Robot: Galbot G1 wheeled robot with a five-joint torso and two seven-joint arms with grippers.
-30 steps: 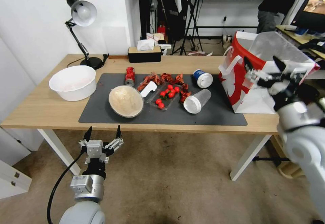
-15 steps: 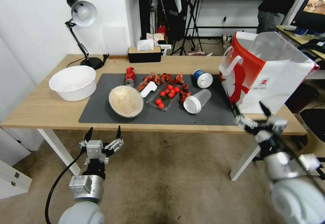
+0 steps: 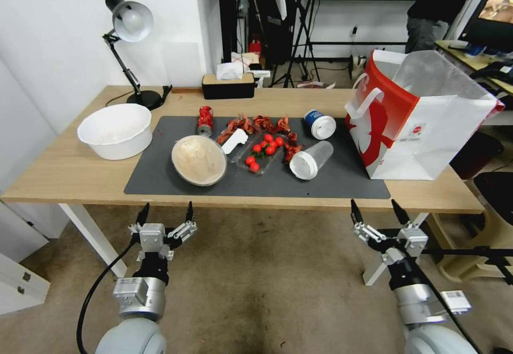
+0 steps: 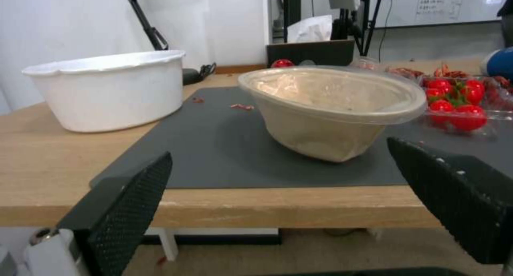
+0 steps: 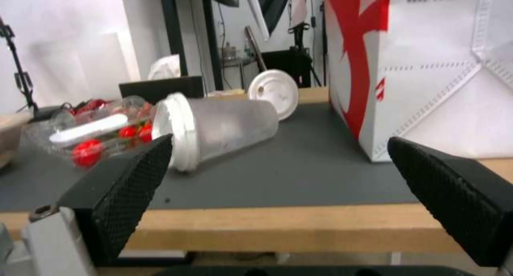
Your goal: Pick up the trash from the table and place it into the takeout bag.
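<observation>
The right gripper (image 3: 379,217) hangs empty with its jaws spread below the table's (image 3: 64,175) front edge, and the clear cup (image 3: 311,159) lies ahead of it on the mat (image 3: 331,183), tipped on its side with its long axis slanting, mouth toward the robot and base toward the bag (image 3: 422,124). The left gripper (image 3: 165,216), also spread and empty below the edge, faces the beige bowl (image 3: 199,160), so the right arm looks nearer the cup and bag. The blue cup (image 3: 320,123) and can (image 3: 204,120) lie farther back
</observation>
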